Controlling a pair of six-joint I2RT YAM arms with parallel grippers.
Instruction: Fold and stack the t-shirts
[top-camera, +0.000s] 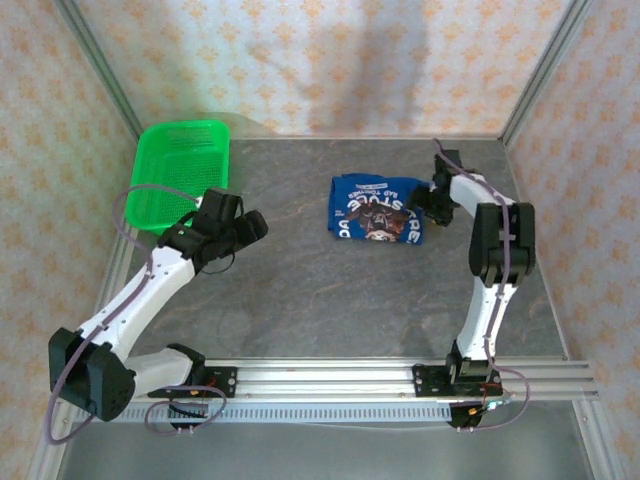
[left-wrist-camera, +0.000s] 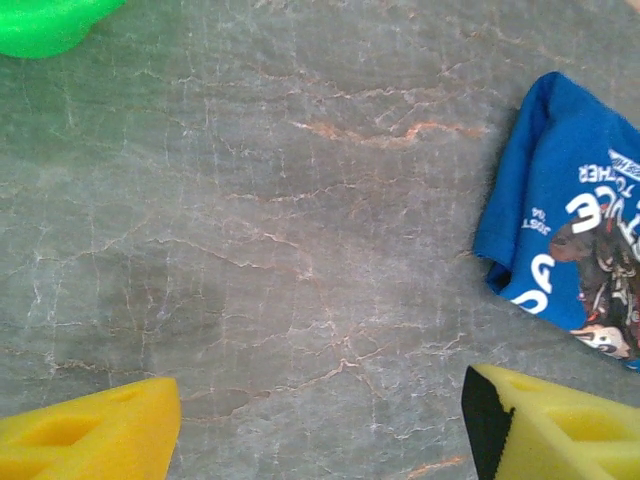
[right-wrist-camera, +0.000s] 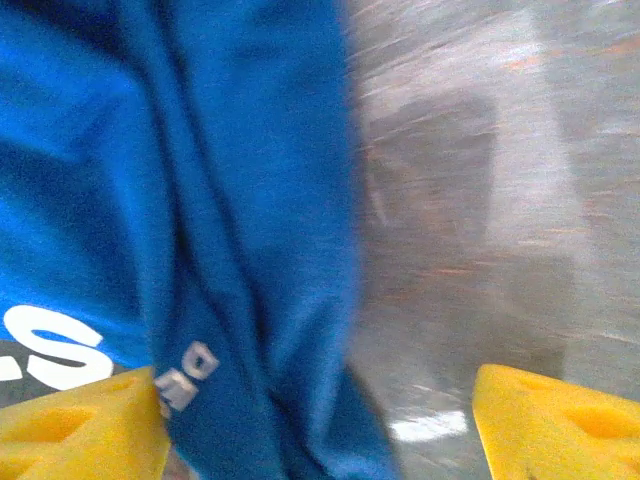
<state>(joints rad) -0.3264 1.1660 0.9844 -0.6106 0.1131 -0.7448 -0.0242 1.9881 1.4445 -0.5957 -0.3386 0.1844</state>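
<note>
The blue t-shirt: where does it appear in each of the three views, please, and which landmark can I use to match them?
Top external: the blue t-shirt lies folded, right of centre, in the upper half of the picture.
Left wrist: at the right edge, print side up.
Right wrist: over the left half, close and blurred.
Shared landmark: the grey veined table top beside the shirt; its white lettering also shows in all three.

Right wrist view motion-blurred; blue t-shirt (right-wrist-camera: 200, 200) runs past its left edge; left wrist view crops green basket (left-wrist-camera: 40, 25).
</note>
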